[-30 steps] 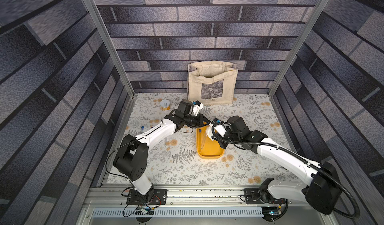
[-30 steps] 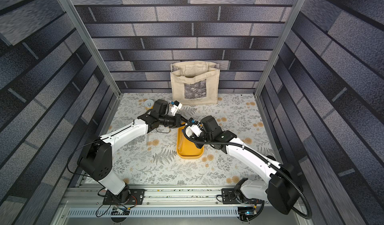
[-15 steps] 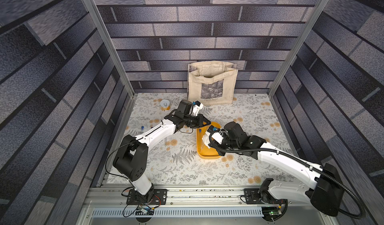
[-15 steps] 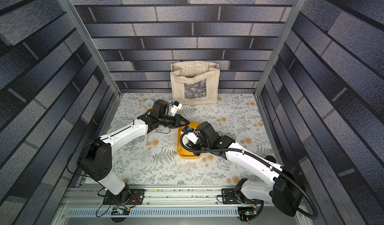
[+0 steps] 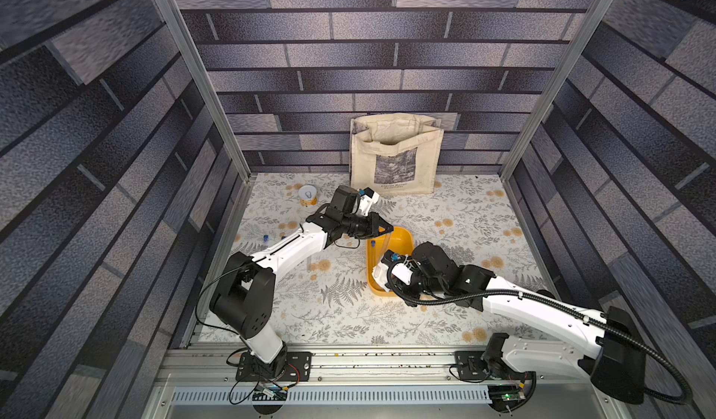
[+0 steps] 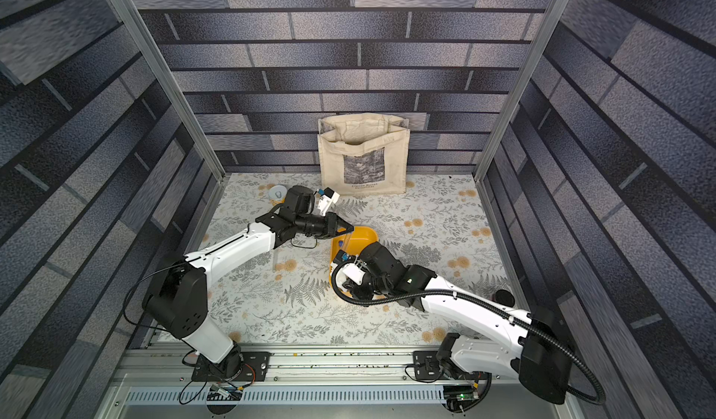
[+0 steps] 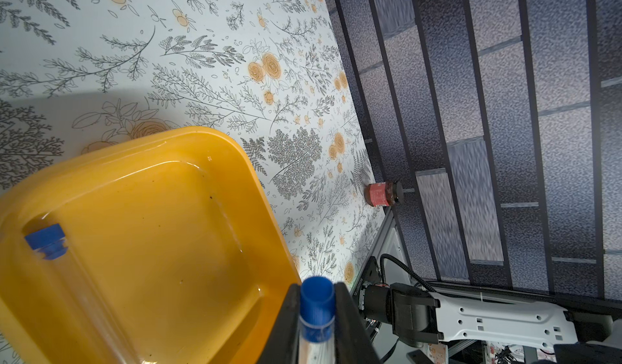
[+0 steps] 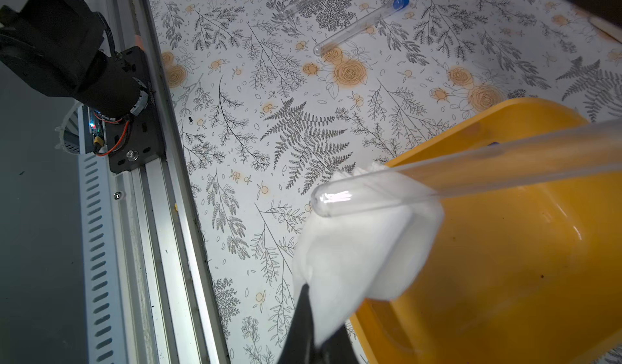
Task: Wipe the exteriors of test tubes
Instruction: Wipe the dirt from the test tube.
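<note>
My left pincer (image 7: 316,298) holds a tube (image 8: 471,173); my right pincer (image 8: 311,315) holds a cloth (image 8: 353,244).
Loose tubes (image 8: 363,22) lie on the table (image 8: 252,126) at my left. My left pincer is closed tight on the tube's blue-capped end, and the tube slants over the yellow tub (image 7: 202,133). One other tube (image 7: 47,242) lies inside the tub. My right pincer is squeezed closed on the white cloth, and the cloth touches the held tube near its round end.
</note>
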